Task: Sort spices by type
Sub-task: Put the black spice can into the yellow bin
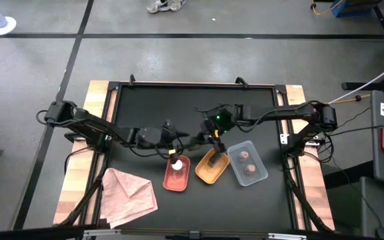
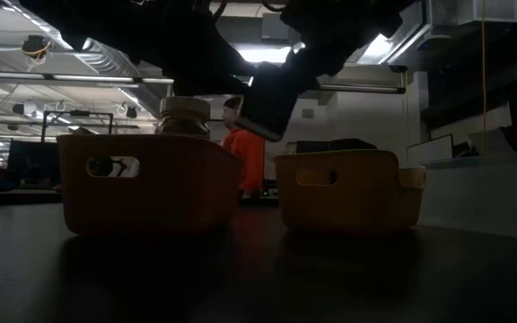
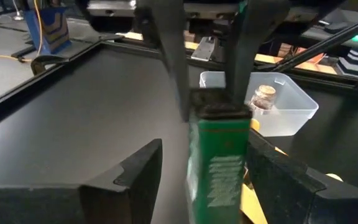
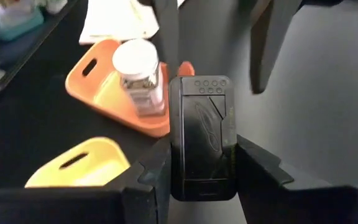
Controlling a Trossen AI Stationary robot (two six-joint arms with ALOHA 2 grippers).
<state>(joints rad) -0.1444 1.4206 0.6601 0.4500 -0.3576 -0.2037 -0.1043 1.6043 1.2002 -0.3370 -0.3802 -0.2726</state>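
While your right gripper [image 4: 201, 168] hangs over the yellow tray [image 1: 212, 168], a dark-capped spice jar [image 4: 202, 137] sits pinched between its fingers. Your left gripper [image 3: 197, 180] stands spread beside the red tray [image 1: 177, 175], where the white-capped jar [image 4: 138, 74] rests.

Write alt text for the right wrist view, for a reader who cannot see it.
The right gripper is shut on a dark spice jar, its black flip cap facing the camera, above a black table. Behind it a white-capped jar stands in a red tray, and a yellow tray lies nearer. The left gripper's fingers hang open above.
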